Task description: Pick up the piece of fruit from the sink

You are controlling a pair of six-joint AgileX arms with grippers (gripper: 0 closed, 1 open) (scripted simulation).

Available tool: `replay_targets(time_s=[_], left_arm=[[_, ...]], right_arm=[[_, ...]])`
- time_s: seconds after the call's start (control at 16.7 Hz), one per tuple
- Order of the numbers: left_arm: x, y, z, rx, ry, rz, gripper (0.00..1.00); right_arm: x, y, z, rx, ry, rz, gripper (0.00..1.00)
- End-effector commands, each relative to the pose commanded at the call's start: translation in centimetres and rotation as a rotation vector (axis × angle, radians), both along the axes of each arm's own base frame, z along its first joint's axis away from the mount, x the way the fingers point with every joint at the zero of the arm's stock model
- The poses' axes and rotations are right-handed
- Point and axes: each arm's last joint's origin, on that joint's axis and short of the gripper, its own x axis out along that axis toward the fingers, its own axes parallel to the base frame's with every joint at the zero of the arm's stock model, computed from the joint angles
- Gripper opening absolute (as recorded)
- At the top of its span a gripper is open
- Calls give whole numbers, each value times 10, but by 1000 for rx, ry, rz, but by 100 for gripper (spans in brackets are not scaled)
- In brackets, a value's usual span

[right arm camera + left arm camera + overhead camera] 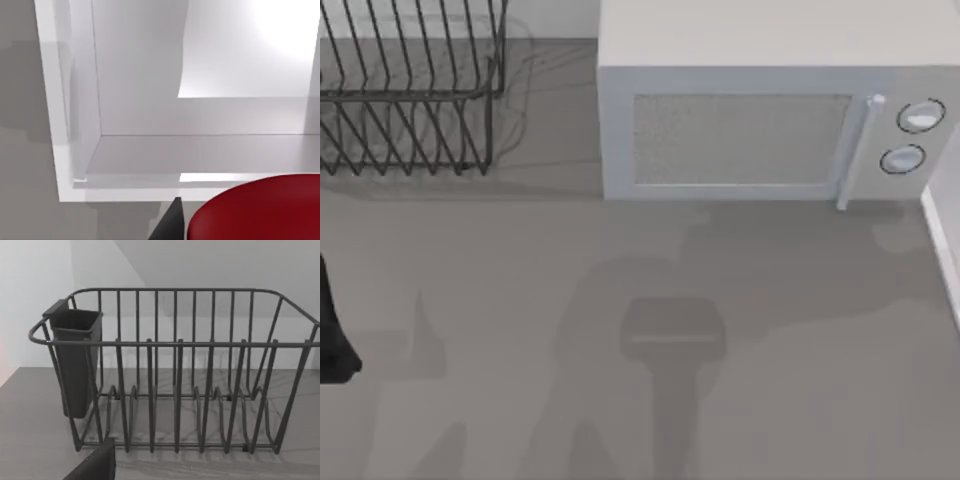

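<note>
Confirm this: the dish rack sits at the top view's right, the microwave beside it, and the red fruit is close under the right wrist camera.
One detail is wrong. In the top view the dish rack sits at the left, not the right, with the microwave beside it. The red fruit is indeed close under the right wrist camera, by the white sink.

Wire dish rack (pixel 410 90) far left, microwave (pixel 770 130) right, possibly arm (pixel 335 330) at left edge

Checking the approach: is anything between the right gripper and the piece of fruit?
Nothing visible does. In the right wrist view the piece of fruit shows right beside that arm's dark finger, nothing between them.
</note>
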Motion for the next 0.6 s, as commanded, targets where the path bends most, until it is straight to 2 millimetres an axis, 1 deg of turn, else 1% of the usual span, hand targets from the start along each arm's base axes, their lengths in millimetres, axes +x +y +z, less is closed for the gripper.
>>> replay_targets(time_s=[0.12,0.18,0.3,0.36,0.48,0.6], left_arm=[[0,0,0,0,0,0,100],[0,0,0,0,0,0,100],[0,0,0,0,0,0,100],[0,0,0,0,0,0,100],[0,0,0,0,0,0,100],[0,0,0,0,0,0,100]], right_arm=[[4,37,2,3,3,0,0],[5,61,3,5,4,1,0],[2,120,4,9,7,3,0],[-3,153,4,10,9,4,0],[-20,214,3,11,16,5,0],[-41,263,-1,8,27,5,0]])
